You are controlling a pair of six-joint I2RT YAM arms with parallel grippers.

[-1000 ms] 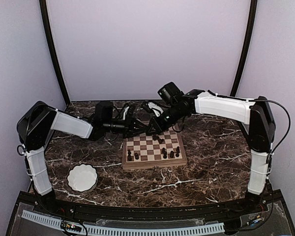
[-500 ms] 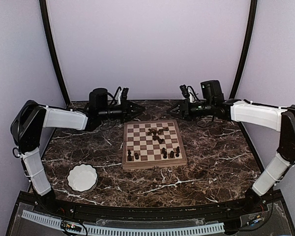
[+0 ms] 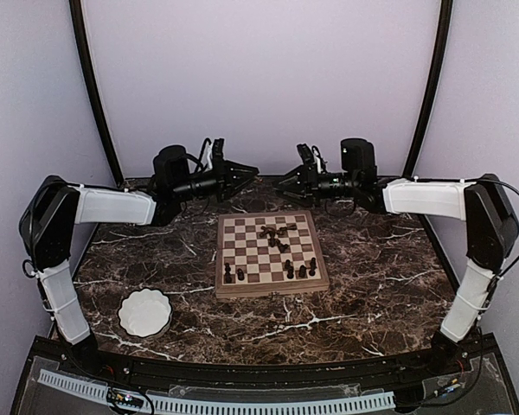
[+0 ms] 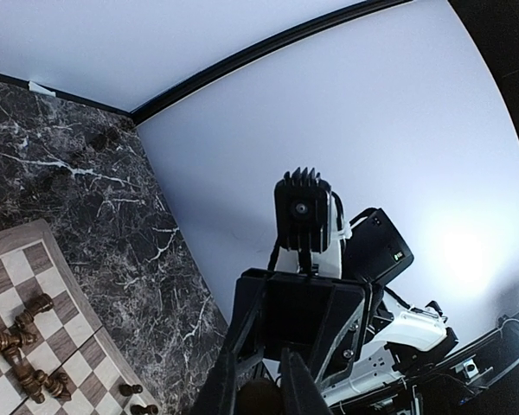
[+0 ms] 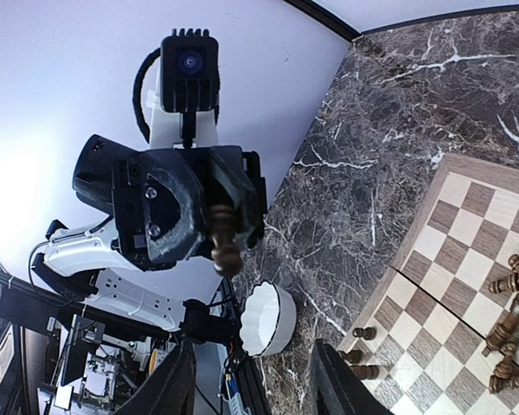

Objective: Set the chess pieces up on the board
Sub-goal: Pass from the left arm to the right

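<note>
The board (image 3: pixel 242 251) lies mid-table. Several dark chess pieces (image 3: pixel 277 232) lie toppled near its far middle, and several more (image 3: pixel 301 271) stand along its near row. My left gripper (image 3: pixel 245 173) hovers above the table behind the board's far left corner. It is shut on one dark brown chess piece (image 5: pixel 226 243), held by its base. My right gripper (image 3: pixel 283 181) faces it from the right, a short gap away, open and empty. The right wrist view shows its jaws (image 5: pixel 255 380) wide apart. The board (image 4: pixel 22 259) also shows in the left wrist view.
A white scalloped bowl (image 3: pixel 144 312) stands at the near left of the dark marble table (image 3: pixel 372 277). It also shows in the right wrist view (image 5: pixel 264 317). Purple walls close in the back and both sides.
Both grippers have risen from the board's far edge. The right gripper swung out right, then came back left towards the left gripper, which holds a piece.
</note>
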